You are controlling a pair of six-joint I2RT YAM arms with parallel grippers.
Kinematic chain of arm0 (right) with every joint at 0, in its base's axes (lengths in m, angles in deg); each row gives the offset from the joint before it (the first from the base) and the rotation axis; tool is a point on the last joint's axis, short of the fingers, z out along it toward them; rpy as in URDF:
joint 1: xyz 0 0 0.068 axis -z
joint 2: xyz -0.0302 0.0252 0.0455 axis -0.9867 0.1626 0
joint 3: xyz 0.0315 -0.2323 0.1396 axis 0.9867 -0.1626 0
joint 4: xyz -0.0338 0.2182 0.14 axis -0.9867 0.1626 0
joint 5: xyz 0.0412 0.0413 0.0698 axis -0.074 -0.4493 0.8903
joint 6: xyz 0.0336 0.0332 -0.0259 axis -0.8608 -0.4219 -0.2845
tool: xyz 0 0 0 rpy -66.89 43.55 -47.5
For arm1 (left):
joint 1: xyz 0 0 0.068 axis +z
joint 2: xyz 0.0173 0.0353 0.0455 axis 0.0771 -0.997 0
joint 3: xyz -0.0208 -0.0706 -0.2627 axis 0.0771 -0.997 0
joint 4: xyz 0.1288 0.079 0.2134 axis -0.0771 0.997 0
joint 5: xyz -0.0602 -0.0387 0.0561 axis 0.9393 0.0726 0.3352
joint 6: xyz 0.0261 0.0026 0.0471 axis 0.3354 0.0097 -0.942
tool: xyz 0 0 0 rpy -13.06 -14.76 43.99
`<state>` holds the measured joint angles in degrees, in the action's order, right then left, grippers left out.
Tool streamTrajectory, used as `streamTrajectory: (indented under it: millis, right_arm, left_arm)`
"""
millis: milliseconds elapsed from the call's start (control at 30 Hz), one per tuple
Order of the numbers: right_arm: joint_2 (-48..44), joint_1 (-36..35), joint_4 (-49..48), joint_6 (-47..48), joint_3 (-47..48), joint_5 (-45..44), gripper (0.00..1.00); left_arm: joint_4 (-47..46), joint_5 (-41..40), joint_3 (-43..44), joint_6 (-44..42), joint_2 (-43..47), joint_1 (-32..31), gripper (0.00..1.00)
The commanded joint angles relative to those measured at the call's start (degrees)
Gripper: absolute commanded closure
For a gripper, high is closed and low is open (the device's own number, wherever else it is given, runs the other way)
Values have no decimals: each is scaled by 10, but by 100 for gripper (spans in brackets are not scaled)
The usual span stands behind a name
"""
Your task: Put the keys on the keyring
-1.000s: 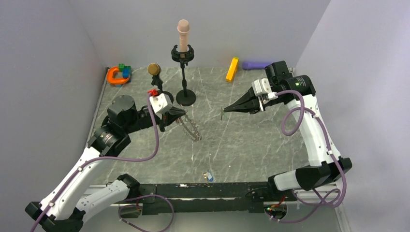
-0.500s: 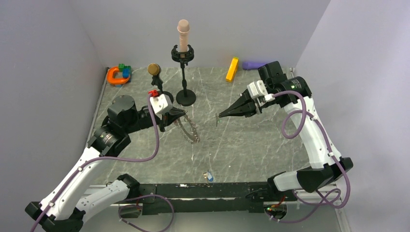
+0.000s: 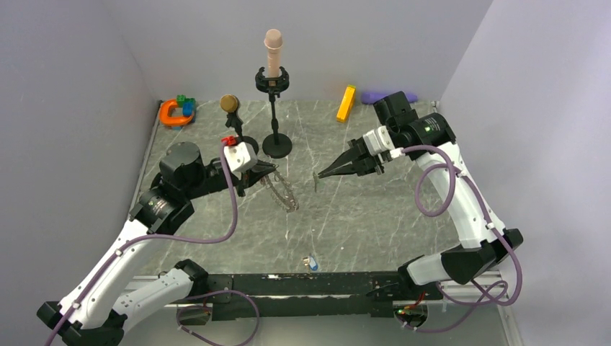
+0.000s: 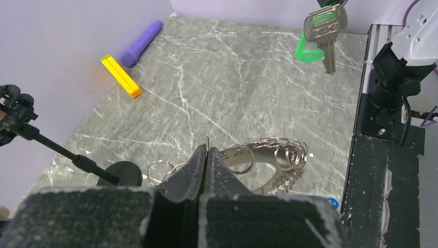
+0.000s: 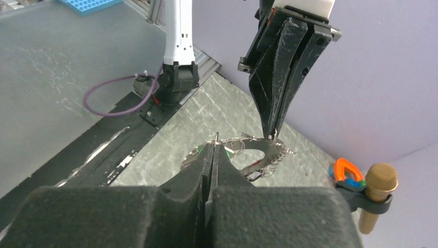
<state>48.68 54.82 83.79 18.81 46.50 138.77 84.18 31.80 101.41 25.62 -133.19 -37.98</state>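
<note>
Left gripper [image 3: 271, 170] sits clamped tight at about ten o'clock from the table's [image 3: 375, 216] middle, its fingers pinching the keyring [image 3: 283, 192] by the top edge. The big jagged ring slants away from the tips toward five o'clock, small split rings bunched along its rim. Its low end hangs clear of the marble. From the left wrist view the closed pads [image 4: 199, 163] meet with no gap, and the keyring [image 4: 268, 157] curves off to three o'clock just beyond them.

Behind, at twelve o'clock, stands the black stand base [image 3: 277, 146]. Moving across the centre, the right gripper [image 3: 321, 174] reaches in from two o'clock, tips aimed at eight o'clock, squeezed shut on the silver key [image 4: 323, 32]. The key dangles blade down, clear of the marble and apart from the keyring. Farther back at one o'clock lie a yellow block [image 3: 346, 103] and a purple piece [image 3: 376, 96].
</note>
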Motion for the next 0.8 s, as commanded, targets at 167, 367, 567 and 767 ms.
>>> streamTrajectory:
  millis: [167, 367, 567, 767]
  right_arm:
    - [-35, -42, -47, 228, -40, -123, 100]
    - [-131, -79, -247, 230, -174, -220, 100]
    - [-198, -110, -433, 160, -272, -249, 100]
    - [-204, -123, -430, 151, -277, -252, 100]
  left_arm:
    - [7, 11, 28, -42, 12, 2, 100]
    - [18, 7, 26, -59, 16, 2, 100]
    - [21, 9, 20, -65, 19, 2, 100]
    - [23, 11, 17, -67, 23, 2, 100]
